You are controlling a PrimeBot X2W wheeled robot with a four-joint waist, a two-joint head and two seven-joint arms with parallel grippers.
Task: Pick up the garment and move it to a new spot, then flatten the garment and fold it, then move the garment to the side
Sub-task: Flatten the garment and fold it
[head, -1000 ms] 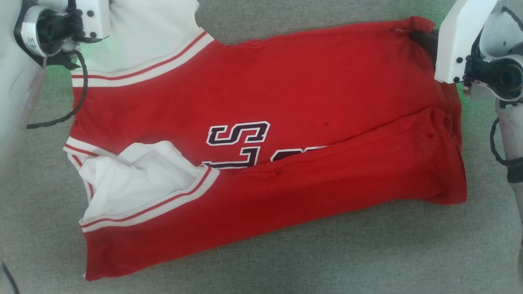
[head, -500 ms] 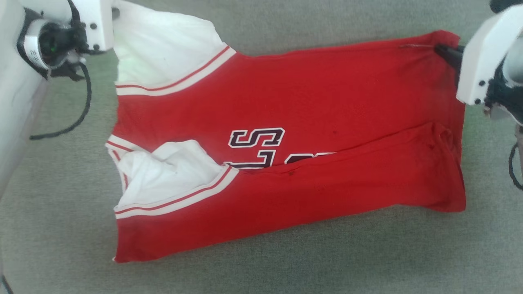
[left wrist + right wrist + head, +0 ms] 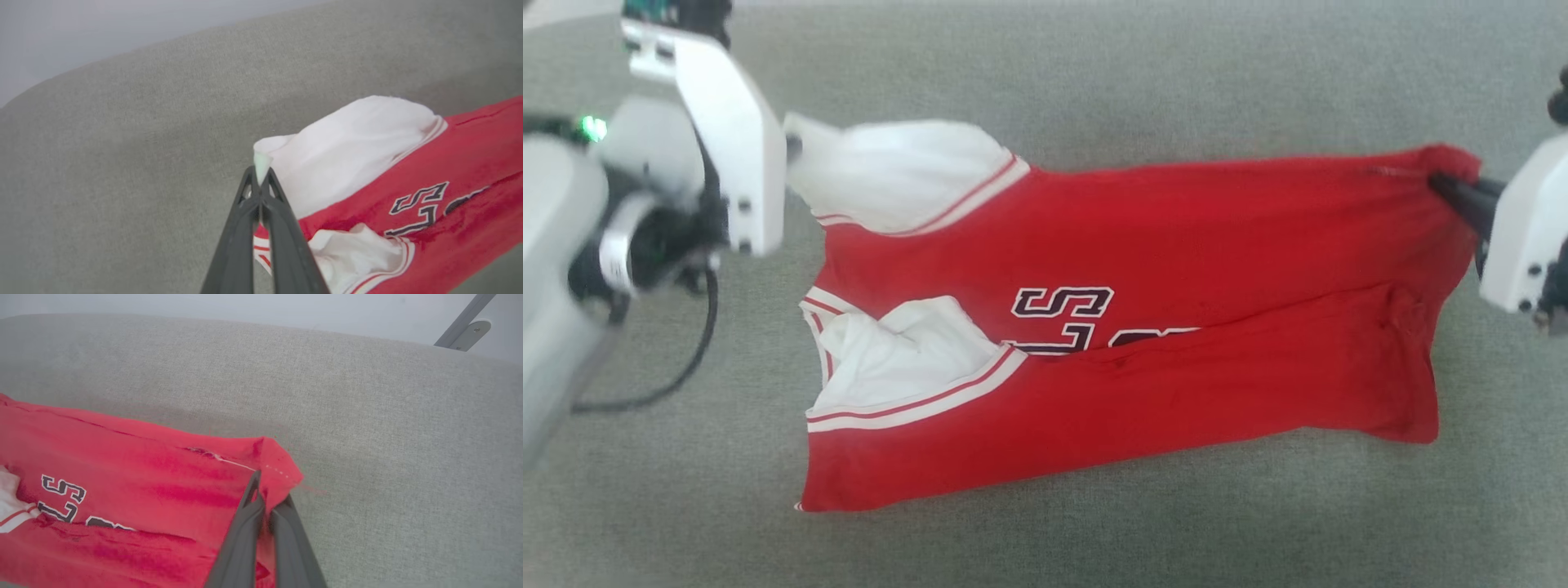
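- The left jaws are clenched. Their two dark fingers (image 3: pixel 235 245) meet at the tips and pinch a small peak of white cloth, the edge of the white sleeve (image 3: pixel 347 143) of the garment (image 3: pixel 461 163).
- In the head view that sleeve (image 3: pixel 898 171) is drawn out towards the white housing (image 3: pixel 735 139) of the left jaws. Its tip reaches the housing, and the pinch itself is hidden behind it.
- The right jaws are clenched too, with their fingers (image 3: pixel 241 539) pressed together on a red corner of the hem (image 3: pixel 273 461). The cloth folds over the fingertips, and a line of white stitching (image 3: pixel 237 463) runs away from them along the edge.
- From the head, the right fingers (image 3: pixel 1458 192) show as a dark tip entering that red corner (image 3: pixel 1450 159).
- The garment (image 3: pixel 1176 245) stretches from one pair of jaws to the other, with the gripped edge pulled fairly straight between them. The rest spreads away from both grips over the grey fabric surface (image 3: pixel 1094 82).
- The long side farthest from the jaws is folded over the front and covers the lower part of the black, white-outlined lettering (image 3: pixel 1062 304). An "S" reads clearly; the other letters are partly covered.
- The second white sleeve (image 3: pixel 898 359) lies crumpled on the left jaws' end of the garment, well apart from them and touched by neither pair.
- The gripped edge is raised off the surface.
- Beyond the right jaws, past the far edge of the surface, stands a slanted grey metal strut (image 3: pixel 463 324).
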